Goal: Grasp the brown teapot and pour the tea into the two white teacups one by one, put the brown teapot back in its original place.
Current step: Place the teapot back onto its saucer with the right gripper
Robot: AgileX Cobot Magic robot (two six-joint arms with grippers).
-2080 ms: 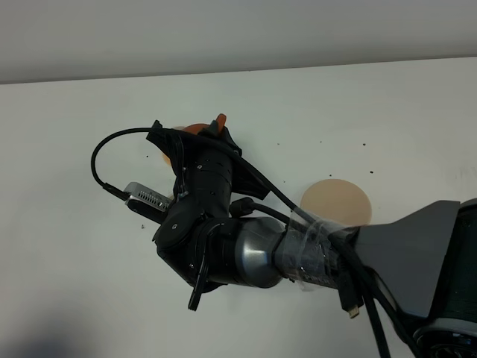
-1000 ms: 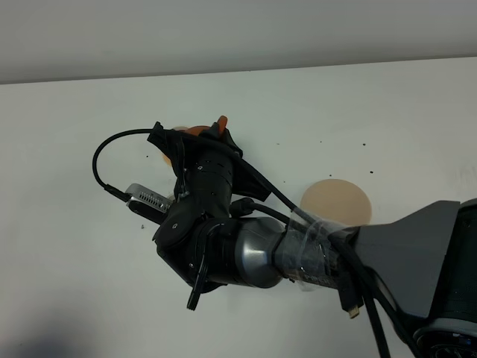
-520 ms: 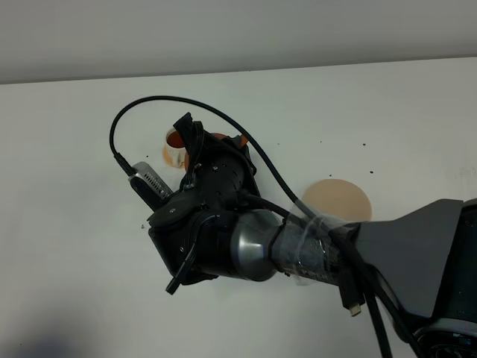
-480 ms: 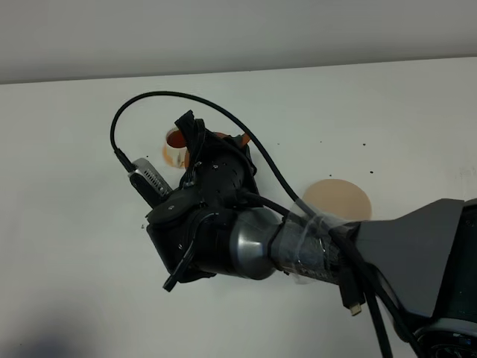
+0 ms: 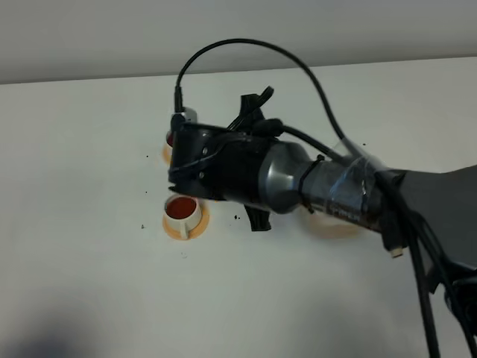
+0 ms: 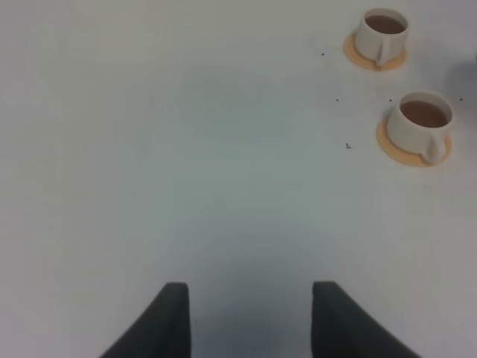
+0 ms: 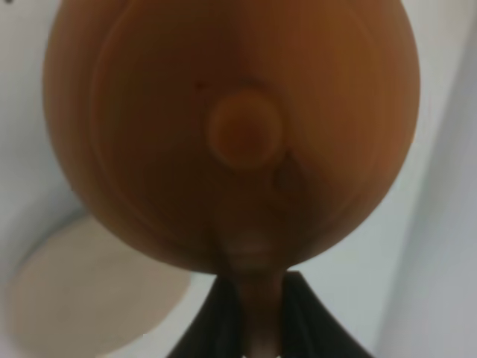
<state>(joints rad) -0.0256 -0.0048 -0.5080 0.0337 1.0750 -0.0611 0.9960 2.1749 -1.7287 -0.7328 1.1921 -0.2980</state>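
Swinging away from both cups (image 6: 424, 123), now brimming with tea: right gripper (image 7: 257, 328) pinching teapot (image 7: 231, 127) handle, carried toward coaster (image 7: 89, 287). Pouring judged done; only setting down left. Left gripper (image 6: 250, 317) spread, idle.

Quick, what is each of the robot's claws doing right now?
Left gripper: open, holding nothing, above bare table.
Right gripper: shut on the brown teapot, gripping its handle.

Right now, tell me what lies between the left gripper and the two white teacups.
Nothing but bare white table, a few dark specks aside, in the left wrist view. The left gripper stands open and empty, well apart from both teacups.
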